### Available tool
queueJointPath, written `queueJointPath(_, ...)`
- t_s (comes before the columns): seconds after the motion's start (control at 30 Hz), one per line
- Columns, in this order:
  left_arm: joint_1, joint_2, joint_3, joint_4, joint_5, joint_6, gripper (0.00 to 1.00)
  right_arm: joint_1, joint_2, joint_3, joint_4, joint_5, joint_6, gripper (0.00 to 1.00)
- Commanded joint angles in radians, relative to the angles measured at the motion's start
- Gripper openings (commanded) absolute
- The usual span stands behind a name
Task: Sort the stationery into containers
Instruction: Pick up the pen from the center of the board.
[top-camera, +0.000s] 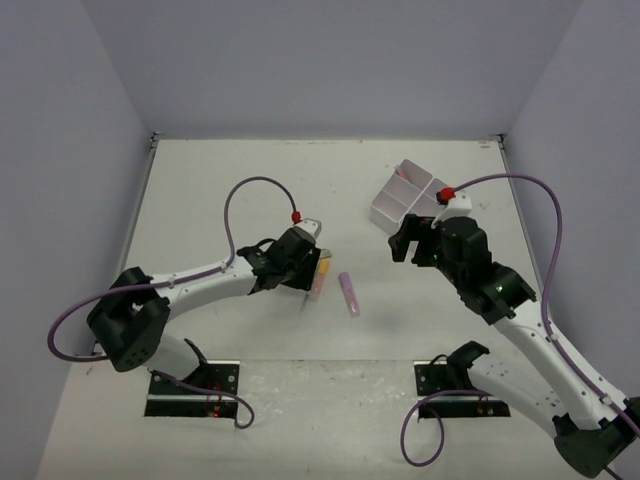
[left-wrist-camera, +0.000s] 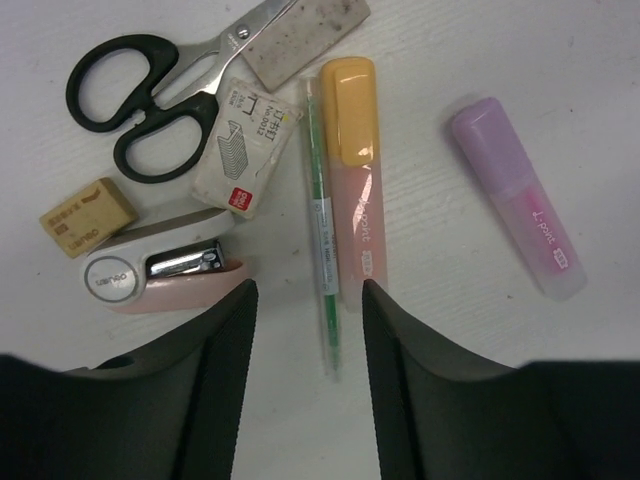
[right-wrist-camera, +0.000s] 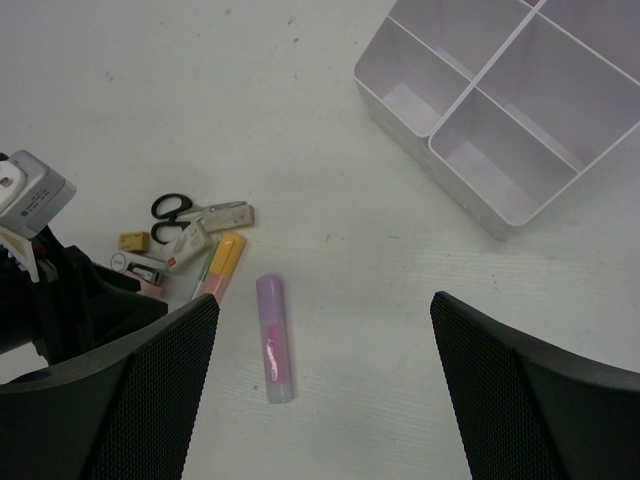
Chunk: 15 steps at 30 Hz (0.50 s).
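**Left wrist view.** The left gripper (left-wrist-camera: 307, 300) is hovering over the stationery with its jaws standing apart, clamped on nothing. They are straddling the thin green pen beside the near end of the orange-capped marker (left-wrist-camera: 352, 170), which is serving here as the landmark.

- The thin green pen (left-wrist-camera: 322, 230) is lying alongside this marker, touching or nearly touching it.
- Beyond the pen from the marker, the staple box (left-wrist-camera: 240, 150), black-handled scissors (left-wrist-camera: 150, 100), small stapler (left-wrist-camera: 160, 272) and tan eraser (left-wrist-camera: 88, 215) are sitting in a cluster.
- The purple marker (left-wrist-camera: 515, 195) is lying alone on the marker's other side, clearly apart from it.

**Right wrist view.** The right gripper (right-wrist-camera: 322, 310) is waiting with its jaws spread wide and holding nothing. The white divided box (right-wrist-camera: 400, 115) is standing well away from the marker, with no stationery showing in the compartments in view.

**Handling.** The marker is probably light and stiff, and its smooth plastic barrel is likely to roll or slip. A hold across the pink barrel near mid-length is looking safest. The risk is that the pen, lying so close, is pinched along with it.
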Motion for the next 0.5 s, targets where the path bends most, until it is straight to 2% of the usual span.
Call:
queueJointPath(0.0, -0.007, 0.062, 0.044, 0.075, -0.013, -0.022, 0.45, 0.001, -0.013, -0.007, 0.035, 0.008, -0.012, 0.89)
queueJointPath(0.2, -0.01, 0.114, 0.044, 0.109, -0.016, -0.021, 0.42, 0.001, -0.02, -0.01, 0.048, -0.002, -0.017, 0.9)
queueJointPath(0.47, -0.013, 0.175, 0.049, 0.121, -0.008, -0.019, 0.33, 0.001, -0.036, -0.012, 0.05, -0.014, -0.024, 0.9)
